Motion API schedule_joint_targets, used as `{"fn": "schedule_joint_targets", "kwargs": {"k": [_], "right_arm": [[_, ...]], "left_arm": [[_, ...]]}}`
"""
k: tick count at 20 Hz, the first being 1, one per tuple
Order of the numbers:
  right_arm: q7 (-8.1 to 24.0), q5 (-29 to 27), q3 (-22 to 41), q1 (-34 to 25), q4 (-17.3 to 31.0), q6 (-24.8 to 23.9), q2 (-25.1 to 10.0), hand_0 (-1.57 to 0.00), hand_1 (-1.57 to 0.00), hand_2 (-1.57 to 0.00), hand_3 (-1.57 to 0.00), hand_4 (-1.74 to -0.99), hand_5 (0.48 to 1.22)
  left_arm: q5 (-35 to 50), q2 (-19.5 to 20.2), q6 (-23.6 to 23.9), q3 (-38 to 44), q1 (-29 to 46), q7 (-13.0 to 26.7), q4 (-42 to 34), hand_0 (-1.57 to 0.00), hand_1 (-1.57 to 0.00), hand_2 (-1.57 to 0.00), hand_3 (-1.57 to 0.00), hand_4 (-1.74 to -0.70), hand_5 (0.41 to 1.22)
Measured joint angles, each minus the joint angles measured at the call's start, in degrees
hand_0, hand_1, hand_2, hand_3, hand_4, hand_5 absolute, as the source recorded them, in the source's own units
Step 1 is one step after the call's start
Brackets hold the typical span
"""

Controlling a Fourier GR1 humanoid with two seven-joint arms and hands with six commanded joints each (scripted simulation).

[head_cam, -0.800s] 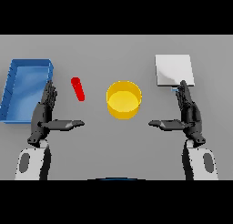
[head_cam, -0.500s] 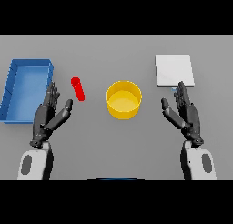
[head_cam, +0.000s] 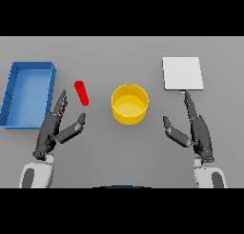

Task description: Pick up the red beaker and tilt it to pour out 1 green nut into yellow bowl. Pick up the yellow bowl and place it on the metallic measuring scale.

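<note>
The red beaker [head_cam: 81, 92] stands on the table between the blue tray [head_cam: 28, 92] and the yellow bowl [head_cam: 129, 103], untouched. The left hand [head_cam: 56, 129] hovers just below it, fingers spread wide, holding nothing. The right hand [head_cam: 193, 128] waits open below the scale [head_cam: 182, 73]. Any nut inside is probably hidden. Next: close around the beaker.

Two dark grey hands are seen, the left hand [head_cam: 53, 129] and the right hand [head_cam: 196, 131], each built of slim, segmented fingers and a thumb. Each is joined at the wrist to a white forearm shell with grey panels.
</note>
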Motion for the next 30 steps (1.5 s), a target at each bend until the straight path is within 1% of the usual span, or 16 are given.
{"fn": "schedule_joint_targets", "kwargs": {"k": [2, 5, 8, 10, 11, 13, 15, 16, 19, 20, 23, 24, 27, 28, 29, 30], "right_arm": [[-0.3, -1.8, -0.5, -0.3, 0.3, 1.1, 0.1, 0.00, 0.00, 0.00, 0.00, -1.280, 0.679], [-0.6, -2.0, -0.1, -0.1, -0.5, 1.2, 0.6, 0.00, 0.00, 0.00, 0.00, -1.304, 0.678], [-0.9, -2.8, -1.0, 0.4, -0.6, 1.2, 0.1, 0.00, 0.00, 0.00, 0.00, -1.321, 0.683], [0.0, -3.5, -1.2, -0.5, -0.7, 1.5, 0.3, 0.00, 0.00, 0.00, 0.00, -1.331, 0.686], [-0.9, -3.7, -1.3, 0.6, -1.0, 1.9, -0.3, 0.00, 0.00, 0.00, 0.00, -1.337, 0.687], [1.1, -3.1, -0.9, -0.3, -0.4, 1.3, 0.6, 0.00, 0.00, 0.00, 0.00, -1.341, 0.689], [1.3, -3.5, -1.3, -0.6, -0.9, 1.3, 0.3, 0.00, 0.00, 0.00, 0.00, -1.338, 0.688], [0.5, -3.3, -0.9, 0.4, -1.6, 1.4, 0.4, 0.00, 0.00, 0.00, 0.00, -1.338, 0.688], [0.0, -3.7, -1.4, 0.5, -1.3, 1.4, 0.2, 0.00, 0.00, 0.00, 0.00, -1.331, 0.687], [1.1, -3.6, -1.6, -0.6, -1.2, 1.2, 0.1, 0.00, 0.00, 0.00, 0.00, -1.332, 0.685], [1.5, -3.7, -1.3, -0.7, -0.3, 1.3, 0.7, 0.00, 0.00, 0.00, 0.00, -1.320, 0.683], [1.3, -3.7, -1.4, -0.8, -0.4, 1.5, 0.3, 0.00, 0.00, 0.00, 0.00, -1.315, 0.682], [1.2, -3.6, -1.4, -0.7, -0.4, 1.3, 0.4, 0.00, 0.00, 0.00, 0.00, -1.298, 0.682], [1.7, -3.5, -1.6, -1.1, 0.0, 1.1, 0.4, 0.00, 0.00, 0.00, 0.00, -1.295, 0.683], [1.2, -3.4, -1.7, -1.3, -0.6, 1.0, 0.0, 0.00, 0.00, 0.00, 0.00, -1.291, 0.684], [0.3, -3.0, -1.1, -0.5, -0.9, 1.4, 0.0, 0.00, 0.00, 0.00, 0.00, -1.289, 0.684]], "left_arm": [[0.9, -0.7, -0.4, 0.6, -2.5, 0.0, 3.1, 0.00, 0.00, 0.00, 0.00, -1.33, 0.713], [0.8, -0.9, 0.1, 2.0, -7.2, 0.0, 9.0, 0.00, 0.00, 0.00, 0.00, -1.38, 0.738], [0.6, -0.4, 0.2, 3.6, -11.1, -1.8, 14.4, 0.00, 0.00, 0.00, 0.00, -1.38, 0.738], [-0.3, -0.9, 1.2, 4.0, -14.0, -0.6, 18.3, 0.00, 0.00, 0.00, 0.00, -1.36, 0.726], [0.0, -0.7, 1.3, 4.8, -14.8, -1.7, 19.9, 0.00, 0.00, 0.00, 0.00, -1.35, 0.720], [0.8, -1.2, 0.9, 5.7, -16.7, -3.0, 23.6, 0.00, 0.00, 0.00, 0.00, -1.34, 0.717], [1.5, -1.0, 0.8, 7.0, -19.2, -3.1, 26.7, 0.00, 0.00, 0.00, 0.00, -1.33, 0.714], [1.4, -1.0, 1.0, 7.3, -20.2, -3.8, 28.4, 0.00, 0.00, 0.00, 0.00, -1.32, 0.712], [1.1, -1.0, 1.4, 7.9, -23.7, -4.4, 30.7, 0.00, 0.00, 0.00, 0.00, -1.32, 0.706], [0.8, -1.2, 1.8, 7.9, -24.6, -4.1, 31.7, 0.00, 0.00, 0.00, 0.00, -1.31, 0.704], [0.8, -0.8, 1.6, 8.5, -26.5, -4.7, 34.0, 0.00, 0.00, 0.00, 0.00, -1.32, 0.708], [0.8, -0.7, 1.6, 8.8, -27.8, -3.9, 35.3, 0.00, 0.00, 0.00, 0.00, -1.32, 0.710], [0.9, -0.9, 1.1, 9.2, -29.3, -6.9, 38.4, 0.00, 0.00, 0.00, 0.00, -1.36, 0.735], [1.1, -1.6, 1.3, 9.4, -30.2, -8.2, 39.8, 0.00, 0.00, -0.03, 0.00, -1.39, 0.752], [1.3, -2.1, 1.7, 9.6, -30.2, -9.3, 39.9, -0.08, -0.08, -0.12, -0.08, -1.42, 0.770], [1.6, -2.0, 2.1, 10.2, -30.8, -9.2, 40.4, -0.25, -0.28, -0.31, -0.22, -1.44, 0.795]]}}
